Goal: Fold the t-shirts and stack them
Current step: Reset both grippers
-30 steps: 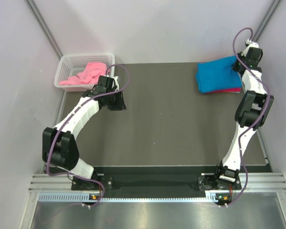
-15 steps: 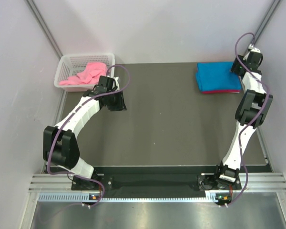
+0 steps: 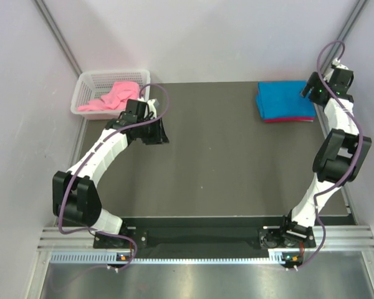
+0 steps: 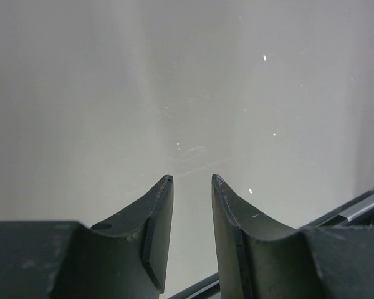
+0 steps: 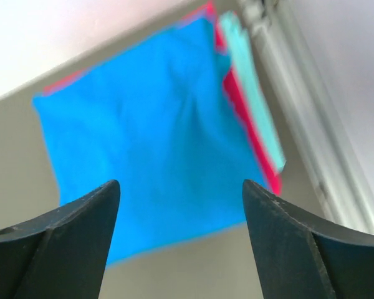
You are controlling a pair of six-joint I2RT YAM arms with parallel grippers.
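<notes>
A crumpled, soft pink t-shirt point(image 3: 115, 94) lies in the white mesh basket point(image 3: 90, 81), near and left of the left gripper point(image 3: 156, 132), whose dark fingers stand narrowly apart, empty; matte dark table point(image 3: 224, 162), pale walls point(image 3: 206, 37); the right gripper point(image 5: 181, 182), spread wide, hangs over the square-folded blue t-shirt point(image 5: 149, 143) stacked on the red t-shirt point(image 5: 249, 124).

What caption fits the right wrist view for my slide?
Open right gripper aimed at the folded blue t-shirt, stacked on the red t-shirt.
</notes>
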